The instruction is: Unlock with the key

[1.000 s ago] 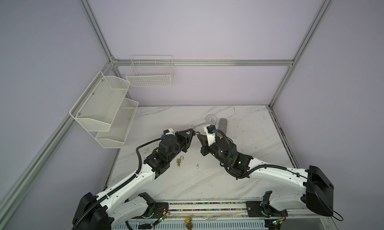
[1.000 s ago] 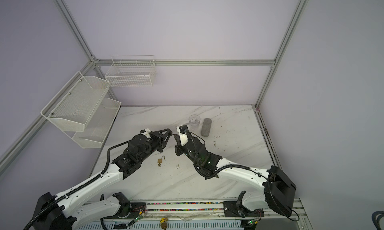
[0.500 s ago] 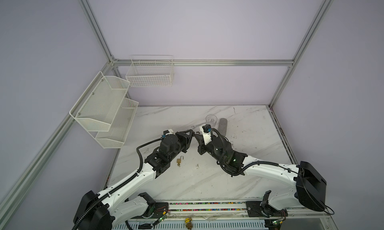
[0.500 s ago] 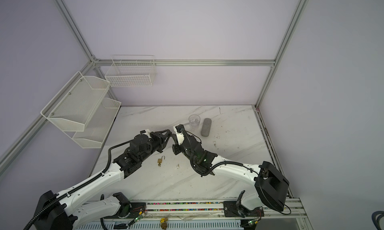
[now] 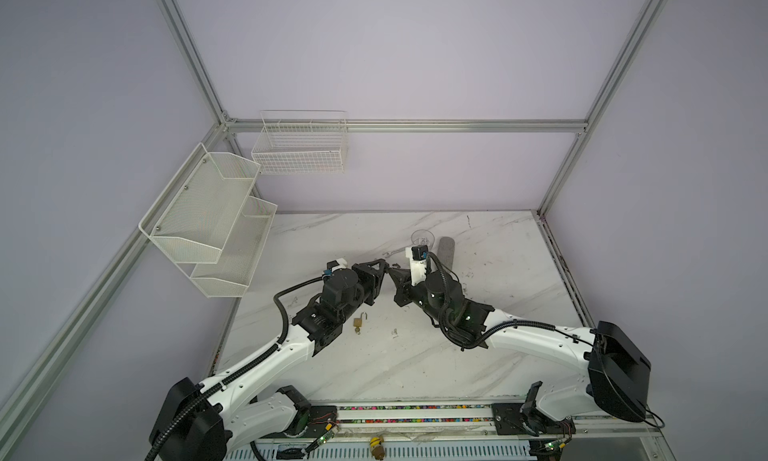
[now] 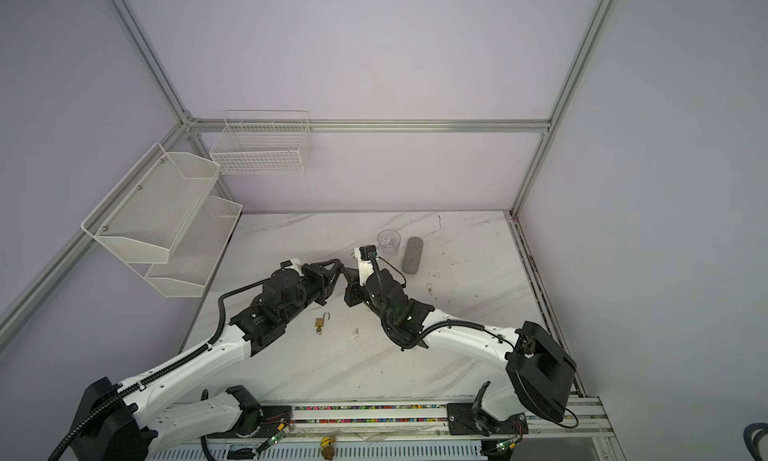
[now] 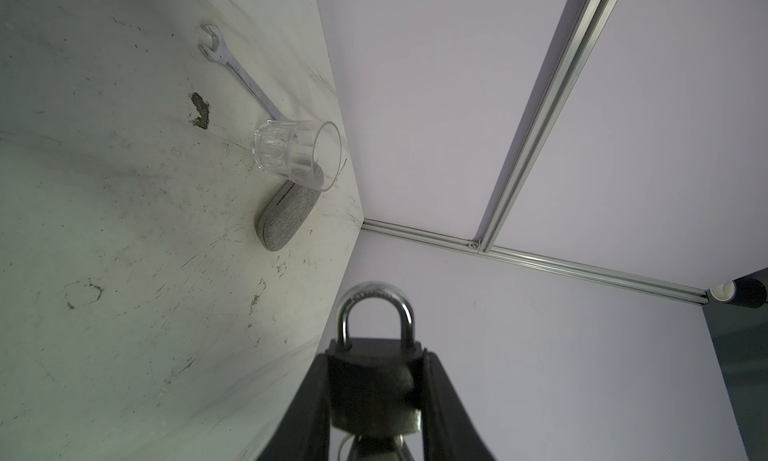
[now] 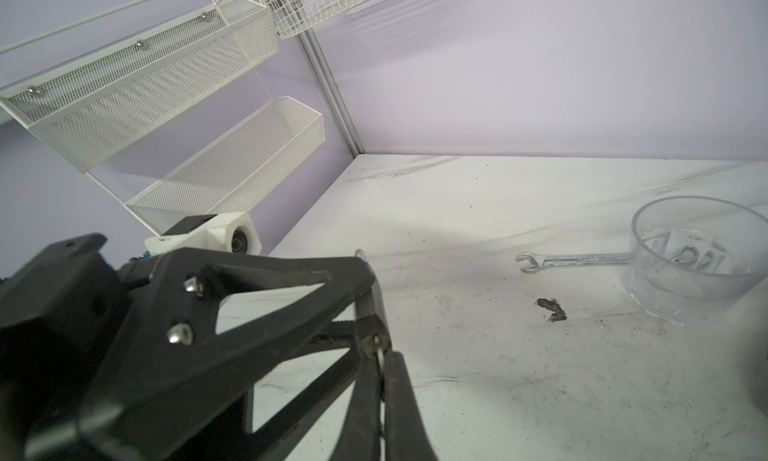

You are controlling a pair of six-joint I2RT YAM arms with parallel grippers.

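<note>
A dark padlock (image 7: 374, 390) with a silver shackle (image 7: 376, 309) is clamped between the fingers of my left gripper (image 7: 377, 357), held above the table. In both top views my left gripper (image 5: 380, 267) (image 6: 337, 267) meets my right gripper (image 5: 392, 275) (image 6: 347, 275) tip to tip. In the right wrist view my right gripper (image 8: 380, 355) is shut on the thin key (image 8: 378, 369). The key's tip sits at the underside of the padlock (image 8: 374, 340). How deep the key is in cannot be seen.
A small brass padlock (image 5: 360, 321) (image 6: 320, 322) lies on the marble table (image 5: 415, 363) with its shackle open. At the back stand a clear cup (image 5: 422, 238), a grey case (image 5: 446, 249) and a wrench (image 8: 573, 260). White mesh shelves (image 5: 208, 222) and a wire basket (image 5: 301, 147) hang on the left.
My right arm has swung left toward the left gripper, closing the small gap, so the key now reaches the held padlock. The left arm has hardly moved.
</note>
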